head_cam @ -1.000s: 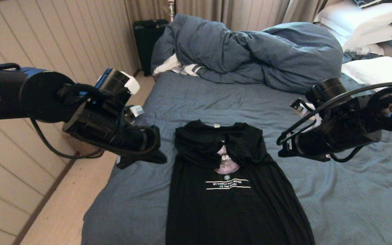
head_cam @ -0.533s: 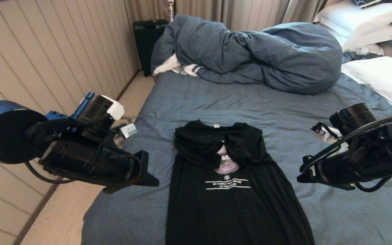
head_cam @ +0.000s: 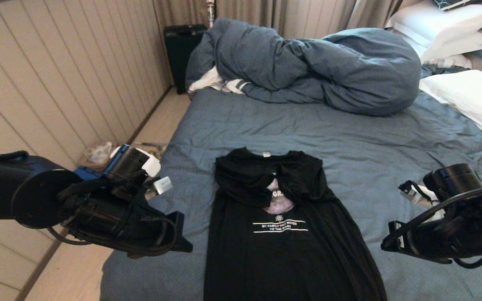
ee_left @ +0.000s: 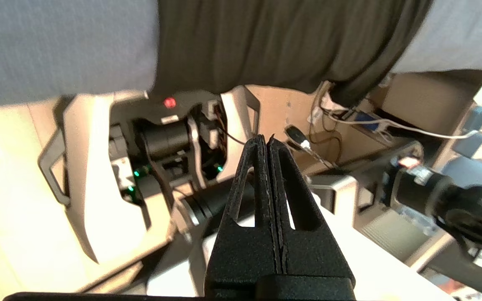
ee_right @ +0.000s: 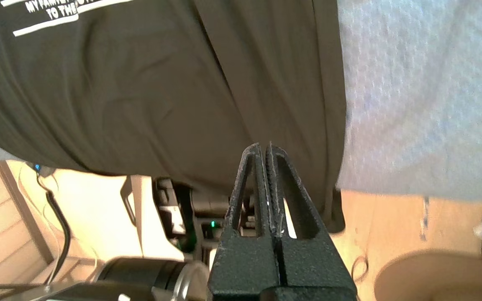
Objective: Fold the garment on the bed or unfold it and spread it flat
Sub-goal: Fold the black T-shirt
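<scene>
The garment (head_cam: 283, 234) lies on the bed (head_cam: 308, 125) — sleeves folded in across the chest, lengthwise folds outstanding (my estimate). Left gripper (head_cam: 182, 244) and right gripper (head_cam: 385, 244) flank it, both closed, empty.

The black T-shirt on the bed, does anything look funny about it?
Yes. The black short-sleeved T-shirt on the blue-grey sheeted bed has its sleeves folded in over the grey moon print, half hiding it. Its bottom edge hangs off the end of the bed. Both pincers are empty.
</scene>
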